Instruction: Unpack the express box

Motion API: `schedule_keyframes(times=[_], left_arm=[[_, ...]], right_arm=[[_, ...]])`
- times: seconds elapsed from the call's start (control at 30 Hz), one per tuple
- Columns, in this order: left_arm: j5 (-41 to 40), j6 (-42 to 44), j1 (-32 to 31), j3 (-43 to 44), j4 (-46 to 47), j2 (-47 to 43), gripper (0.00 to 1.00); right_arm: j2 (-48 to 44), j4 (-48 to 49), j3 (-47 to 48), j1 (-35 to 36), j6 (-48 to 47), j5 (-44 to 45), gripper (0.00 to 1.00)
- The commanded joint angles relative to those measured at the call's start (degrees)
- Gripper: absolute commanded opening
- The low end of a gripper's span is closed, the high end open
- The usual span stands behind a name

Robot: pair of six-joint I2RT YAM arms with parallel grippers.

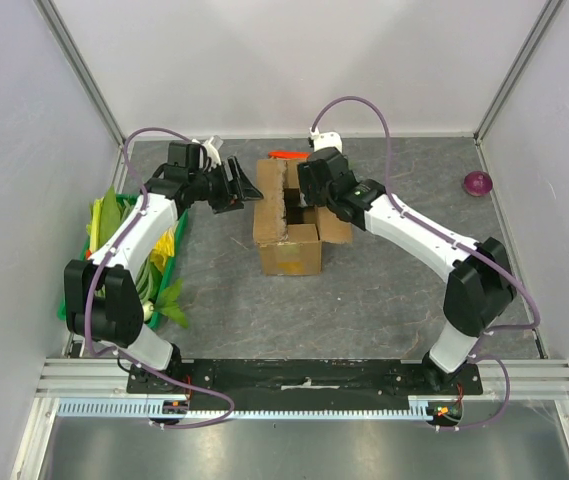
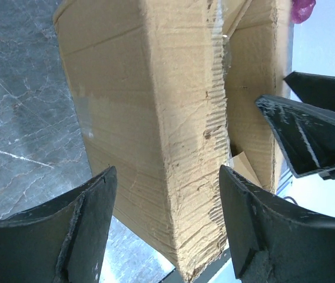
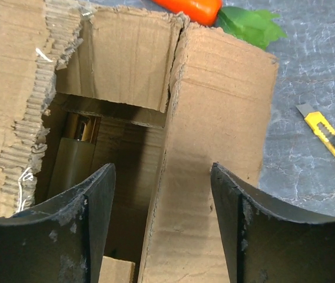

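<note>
1. Centrally on the grey table (image 1: 384, 290), the brown corrugated cardboard express box (image 1: 289, 240) is sitting, flaps up.
2. Left hand (image 2: 167, 171), at its 10 o'clock, is straddling a flap (image 2: 179, 147), released.
3. Right hand (image 3: 162, 168), at 1 o'clock, is doing likewise.

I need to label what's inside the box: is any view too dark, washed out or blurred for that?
Top external: even light, soft shadows, sharp, but the express box shows its opening only as a small dark slot. Left wrist: cardboard sharp, background at right washed out pale, interior barely seen. Right wrist: best view, cardboard crisp, yet the interior lies in shadow, only dim shapes.
</note>
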Motion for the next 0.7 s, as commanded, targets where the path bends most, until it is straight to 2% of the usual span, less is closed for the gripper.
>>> schedule_keyframes(times=[0.0,0.07,0.13,0.3,0.4,0.53,0.67], left_arm=[[-2.87,4.0,-1.65,3.73,0.39,-1.96,0.75],[-5.76,5.49,-2.62,4.96,-0.67,-1.6,0.75],[-9.1,7.59,-4.64,6.1,-1.9,-0.73,0.76],[-24.13,11.2,-10.95,11.2,-8.13,1.73,0.81],[-30.73,13.14,-14.47,14.01,-10.77,3.05,0.84],[-39.78,15.24,-18.08,17.0,-13.5,6.73,0.88],[-52.14,16.74,-21.25,19.81,-16.75,10.78,0.91]], right_arm=[[1.78,-0.54,-0.49,-0.14,2.81,-0.72,0.68],[2.31,-0.46,-0.67,0.04,3.69,-0.72,0.66],[2.39,-0.54,-0.93,0.04,4.56,-0.2,0.59],[1.78,-1.07,-0.67,1.09,7.02,1.38,0.4],[1.17,-0.98,-1.45,1.62,9.57,1.91,0.34],[0.73,-0.37,-2.77,2.06,11.86,1.04,0.33],[0.46,0.68,-4.44,2.06,12.83,0.95,0.33]])
